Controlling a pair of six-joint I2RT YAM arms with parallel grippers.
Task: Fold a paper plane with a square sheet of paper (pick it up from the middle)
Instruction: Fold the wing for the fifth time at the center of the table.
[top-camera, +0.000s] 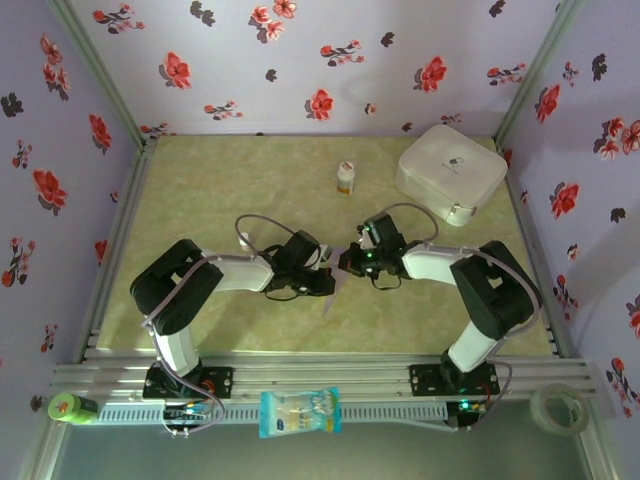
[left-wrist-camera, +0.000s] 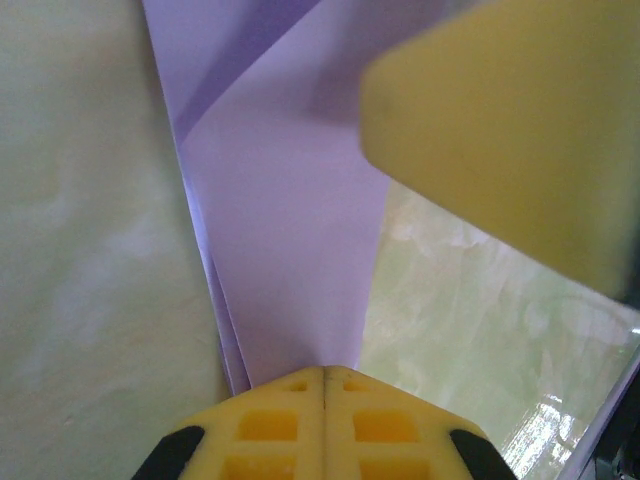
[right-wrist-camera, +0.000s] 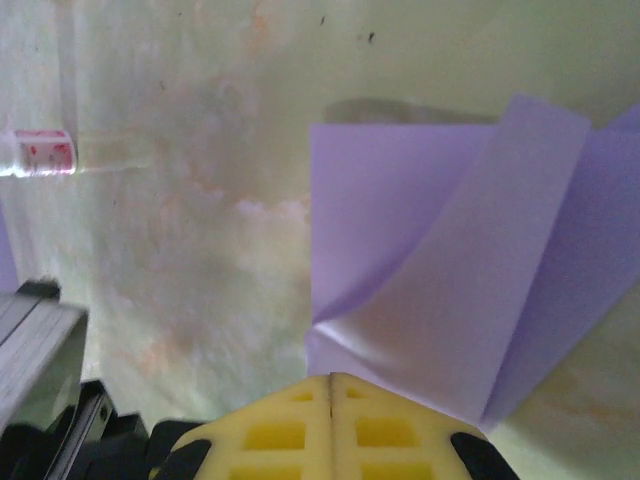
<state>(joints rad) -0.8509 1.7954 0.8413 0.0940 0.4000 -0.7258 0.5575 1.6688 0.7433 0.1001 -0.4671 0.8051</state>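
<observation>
Three loose items sit along the near rail: a green container (top-camera: 72, 407) at left, a blue-white snack packet (top-camera: 299, 412) in the centre and a roll of clear tape (top-camera: 556, 408) at right. Just beyond them, the left arm (top-camera: 180, 295) and right arm (top-camera: 490, 290) rise from their bases and reach inward, meeting over the middle of the pale green table (top-camera: 200, 190). Between them hangs the lavender sheet of paper (left-wrist-camera: 290, 230), already creased into overlapping layers and narrowing toward the left gripper (left-wrist-camera: 325, 372), whose yellow pads are pressed together on its tapered end. The right gripper (right-wrist-camera: 331, 378) pinches the paper's opposite side, pads closed on a smooth folded edge while a loose flap curls upward. From above, the paper shows as a slim pale strip between the two wrists. Farther back stand a small white bottle (top-camera: 345, 178) and, toward the right rear corner, a white rounded case (top-camera: 450, 172), well apart from the arms. Flowered lavender walls (top-camera: 330, 60) enclose the table.
</observation>
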